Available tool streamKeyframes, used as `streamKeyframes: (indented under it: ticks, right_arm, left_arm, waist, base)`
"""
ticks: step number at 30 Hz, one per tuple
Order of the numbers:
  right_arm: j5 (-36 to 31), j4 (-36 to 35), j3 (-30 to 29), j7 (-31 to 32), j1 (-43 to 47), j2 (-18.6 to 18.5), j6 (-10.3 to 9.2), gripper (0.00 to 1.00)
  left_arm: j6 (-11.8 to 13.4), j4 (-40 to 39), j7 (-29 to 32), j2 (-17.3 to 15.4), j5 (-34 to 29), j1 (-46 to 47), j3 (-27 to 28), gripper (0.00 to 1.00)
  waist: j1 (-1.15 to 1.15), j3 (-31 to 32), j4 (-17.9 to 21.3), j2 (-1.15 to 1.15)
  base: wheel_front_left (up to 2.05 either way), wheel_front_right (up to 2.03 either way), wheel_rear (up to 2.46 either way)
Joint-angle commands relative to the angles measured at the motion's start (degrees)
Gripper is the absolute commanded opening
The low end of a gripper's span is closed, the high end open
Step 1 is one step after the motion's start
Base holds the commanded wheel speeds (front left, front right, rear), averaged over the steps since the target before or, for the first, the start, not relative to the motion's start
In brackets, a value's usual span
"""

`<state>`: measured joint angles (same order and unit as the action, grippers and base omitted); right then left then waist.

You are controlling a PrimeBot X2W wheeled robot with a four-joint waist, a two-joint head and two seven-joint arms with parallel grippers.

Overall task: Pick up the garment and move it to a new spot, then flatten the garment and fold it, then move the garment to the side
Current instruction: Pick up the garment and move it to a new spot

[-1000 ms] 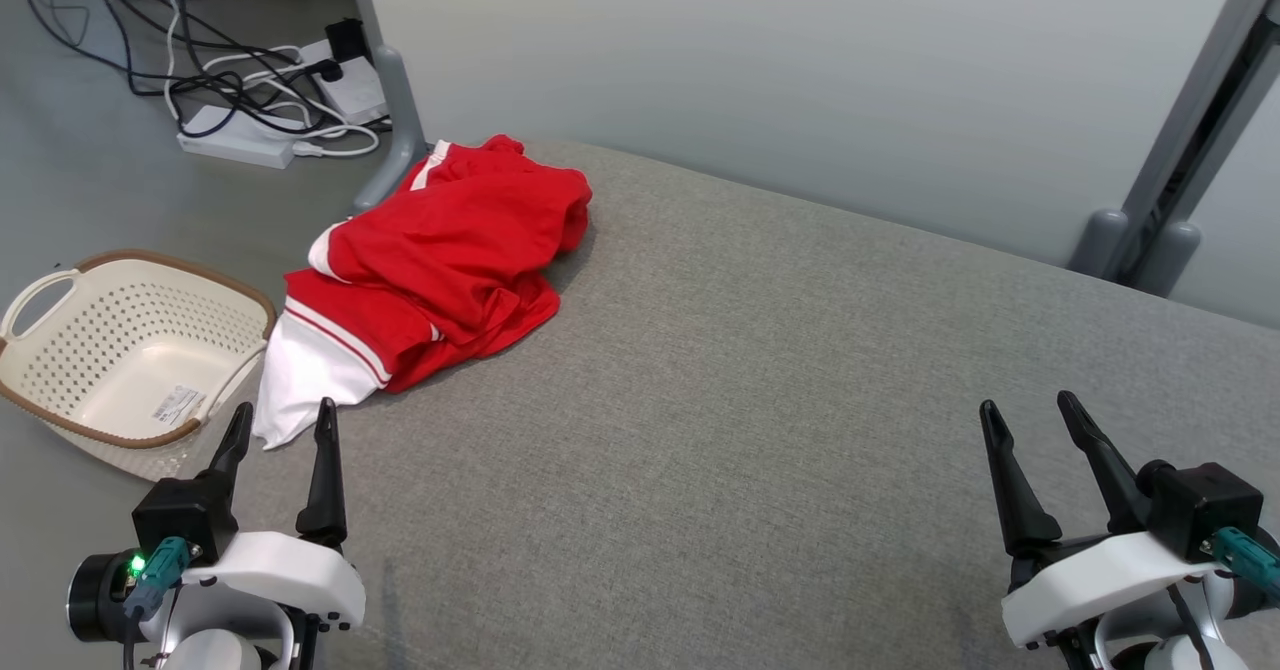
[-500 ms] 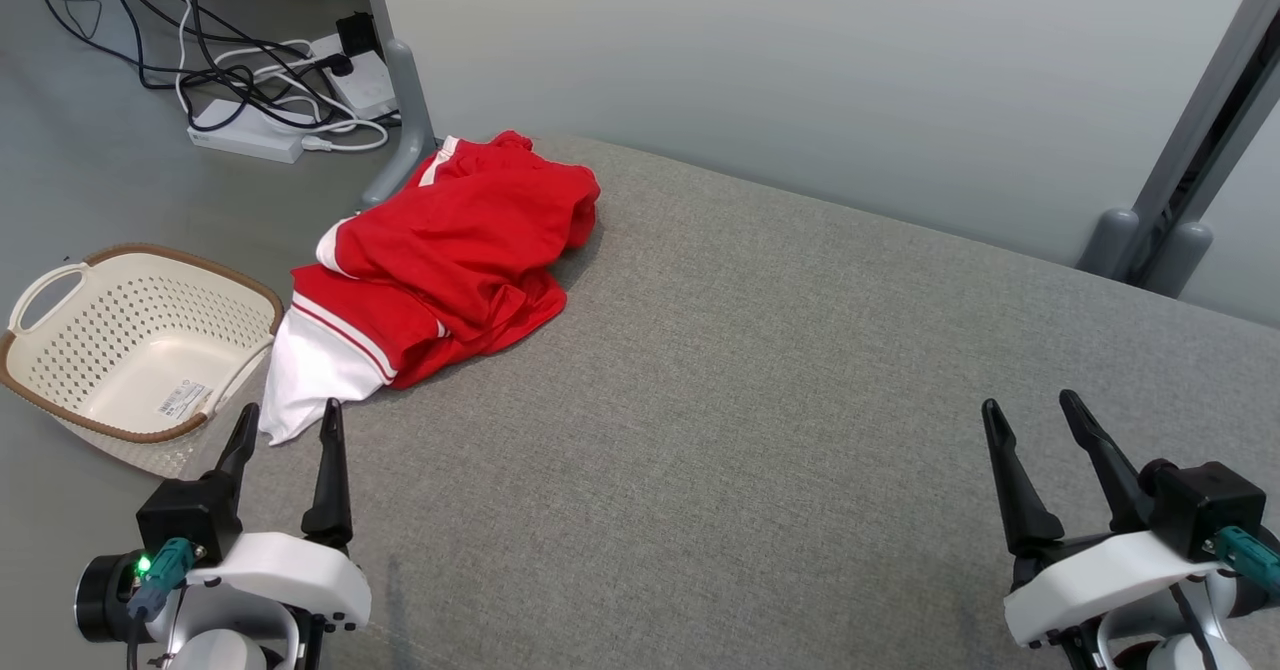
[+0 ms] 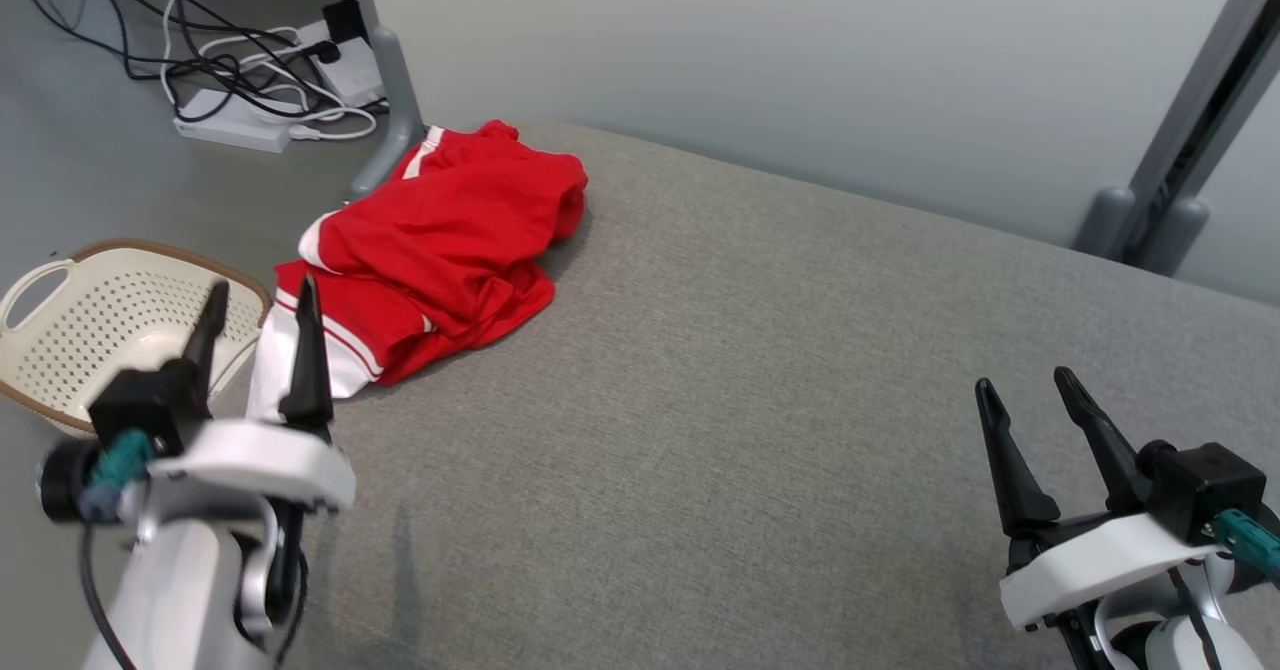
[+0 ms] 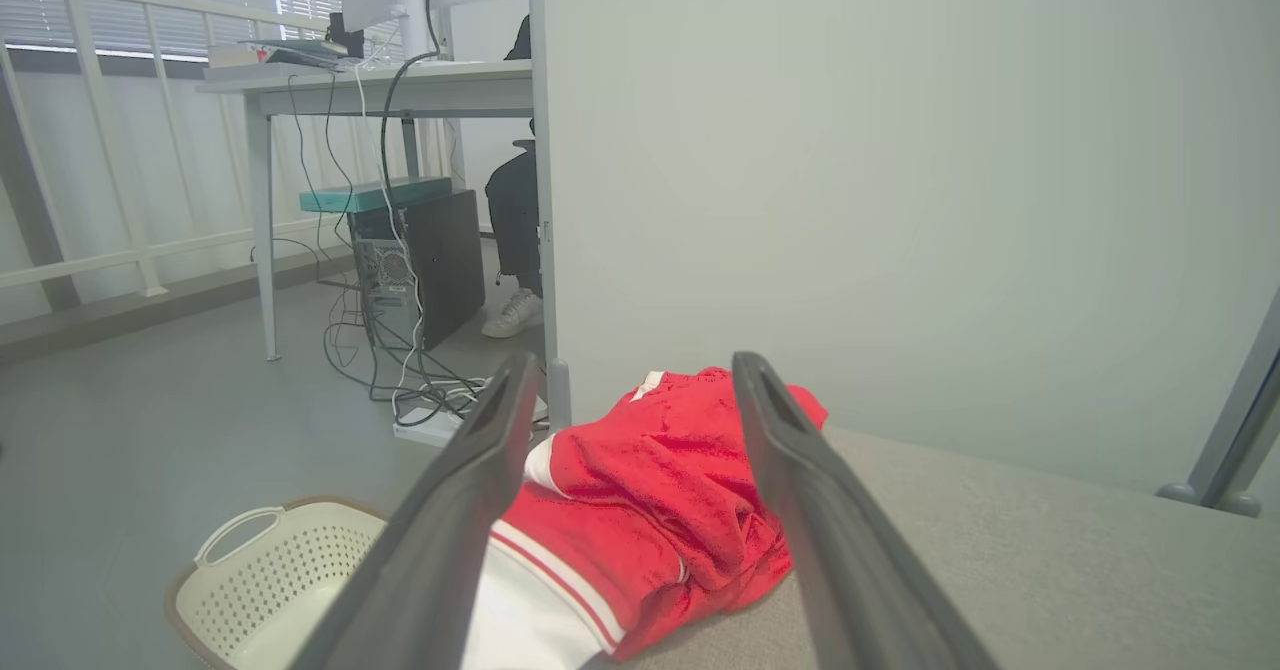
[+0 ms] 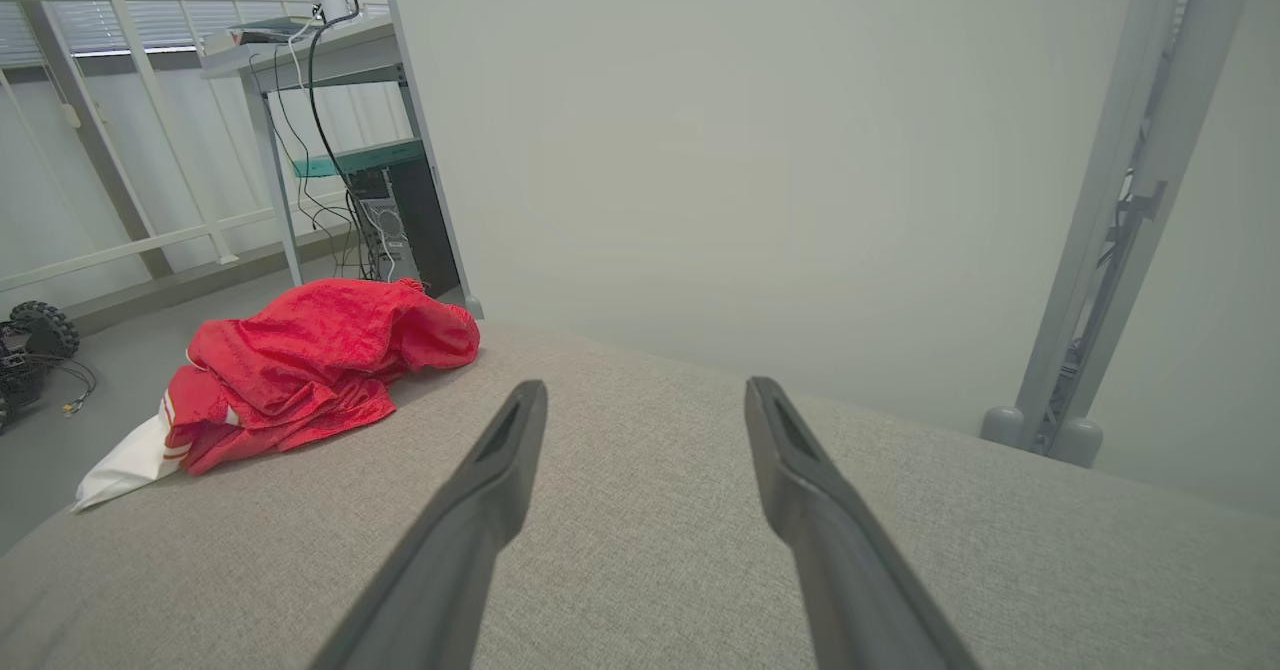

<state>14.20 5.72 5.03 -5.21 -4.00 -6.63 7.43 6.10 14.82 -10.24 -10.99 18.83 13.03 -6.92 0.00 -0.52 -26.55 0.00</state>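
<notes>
**Current state.** The garment (image 3: 440, 235), red with white trim, lies crumpled at the far left corner of the grey fabric-covered worktop (image 3: 760, 370). Its white portion hangs at the left edge, just beside a perforated basket (image 3: 90, 325) on the floor.

**Change.** Compared with half a second earlier, the left end effector (image 3: 260, 292) has lifted and advanced toward the garment. In the head view its fingertips now stand level with the white portion, whereas they were below it before. The arm shows motion blur. The garment's small shift in that view is attributable to camera movement, since its folds are unaltered. The right end effector (image 3: 1022, 382) holds the same pose near the near right corner, well apart from the garment.

**End effector state.**
- Left: fingers spread wide, nothing held. In the left wrist view the garment (image 4: 650, 510) sits framed between the fingers of the left end effector (image 4: 635, 362), with no contact yet.
- Right: the right end effector (image 5: 645, 386) is equally spread and empty, over bare worktop, with the garment (image 5: 310, 370) off to the side.

**Implication.** The pick-up step has begun; no grasp exists. The left arm appears to be the one committed to the first grasp. The overhanging white portion may slide off the left edge if the cloth is pushed rather than pinched.
</notes>
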Motion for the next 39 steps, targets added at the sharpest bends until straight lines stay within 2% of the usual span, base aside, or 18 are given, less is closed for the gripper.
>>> streamKeyframes:
  ticks: [1,6,10,11,14,20,31,37,38,39]
  right_arm:
    - [-0.29,-1.09,0.46,0.61,-1.23,-0.63,0.1,1.0]
    - [-0.41,-2.79,1.51,1.53,-2.99,-1.7,0.1,1.0]
    - [-0.28,-4.02,2.04,2.2,-4.25,-2.85,0.1,1.0]
    - [-0.28,-4.02,2.04,2.2,-4.25,-2.85,0.1,1.0]
    - [-0.12,-4.7,2.28,2.67,-5.42,-3.81,0.11,1.0]
    - [0.38,-6.17,3.12,3.3,-8.06,-5.34,0.11,1.0]
    - [0.97,-7.83,4.93,3.88,-12.63,-7.67,0.1,1.0]
    - [1.03,-8.25,4.34,3.77,-13.43,-8.61,0.11,1.0]
    - [0.97,-8.3,4.27,3.77,-13.55,-8.65,0.11,1.0]
    - [0.96,-8.35,4.21,3.79,-13.71,-8.69,0.11,1.0]
  left_arm:
    - [-0.58,-0.89,1.7,-1.12,0.64,5.04,0.4,1.0]
    - [-2.2,3.34,6.17,-2.76,2.36,12.82,0.97,1.0]
    - [-4.14,11.12,9.3,-3.89,4.09,18.34,1.17,1.0]
    - [-4.14,11.12,9.3,-3.89,4.09,18.34,1.17,1.0]
    - [-5.64,17.26,9.59,-4.5,4.86,22.21,1.39,1.0]
    - [-7.0,28.65,8.65,-5.78,6.24,28.7,2.45,1.0]
    - [-7.49,45.12,6.36,-9.48,7.4,36.85,3.84,1.0]
    - [-7.42,50.96,6.27,-10.03,7.97,38.9,3.97,1.0]
    - [-7.62,51.7,6.14,-10.13,7.86,39.21,3.84,0.64]
    - [-7.73,52.16,5.65,-10.24,7.66,39.55,3.61,0.02]
  waist:
    - [0.0,-1.97,1.93,0.0]
    - [0.0,-5.66,5.76,0.0]
    - [0.0,-9.05,8.97,0.0]
    - [0.0,-9.05,8.97,0.0]
    - [0.0,-11.46,11.01,0.0]
    - [0.0,-15.86,14.13,0.0]
    - [0.0,-22.85,18.66,0.0]
    - [0.0,-24.75,19.22,0.0]
    - [0.0,-24.85,19.25,0.0]
    - [0.0,-24.89,19.26,0.0]
  base:
    - [0.0,0.0,0.0]
    - [0.0,0.0,0.0]
    - [0.0,0.0,0.0]
    - [0.0,0.0,0.0]
    - [0.0,0.0,0.0]
    - [0.0,0.0,0.0]
    - [0.0,0.0,0.0]
    - [0.0,0.0,0.0]
    - [0.0,0.0,0.0]
    - [0.0,0.0,0.0]
